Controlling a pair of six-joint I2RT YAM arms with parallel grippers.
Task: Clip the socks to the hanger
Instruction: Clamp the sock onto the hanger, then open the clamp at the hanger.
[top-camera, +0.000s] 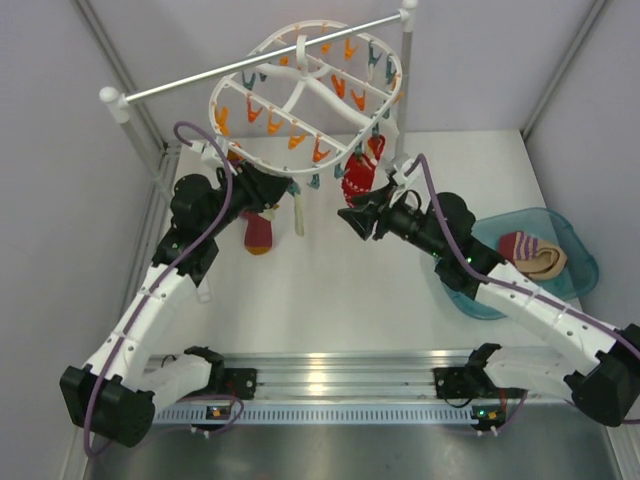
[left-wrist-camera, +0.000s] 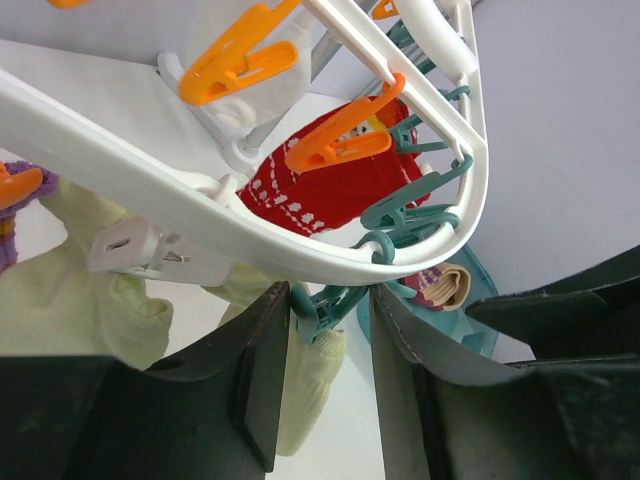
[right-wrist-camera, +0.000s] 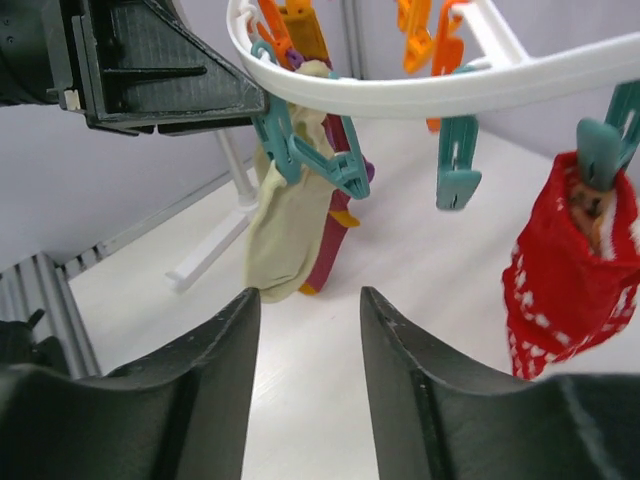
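You're working in a robotics lab test cell: a bare white tabletop (top-camera: 320, 300) boxed in by plain pale-grey wall panels (top-camera: 50, 200), with a ribbed aluminium mounting rail (top-camera: 330, 385) along your near edge.

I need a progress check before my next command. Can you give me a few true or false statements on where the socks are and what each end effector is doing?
1. A cream sock hangs from a teal clip on the hanger. True.
2. The right end effector grips a sock. False: its jaws are open with nothing between them.
3. The blue basin holds no sock. False: a striped sock lies in it.
4. The red patterned sock hangs from the hanger. True.
5. The left end effector has its fingers either side of that teal clip. True.
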